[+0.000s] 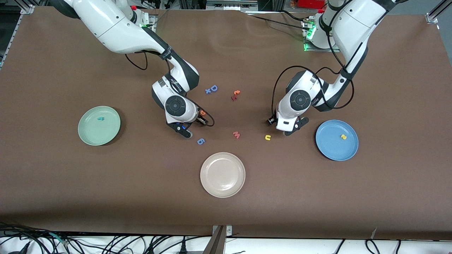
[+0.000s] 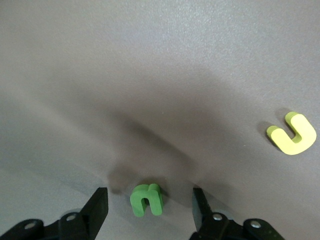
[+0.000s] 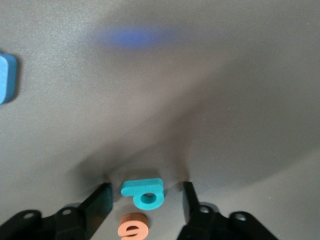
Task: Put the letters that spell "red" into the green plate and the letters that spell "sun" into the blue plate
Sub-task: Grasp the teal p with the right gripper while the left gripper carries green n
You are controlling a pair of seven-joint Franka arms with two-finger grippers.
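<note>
Nearest front cam: cream plate. Next row: blue "6", pink "w", yellow "u". Blue plate w/ yellow "s" in it, toward left arm's end; green plate w/ teal "r", toward right arm's end. Left gripper low at table, fingers parted, astride green "n", not touching. Right gripper likewise parted around teal "d", orange "e" beside. Farthest: blue "D".
</note>
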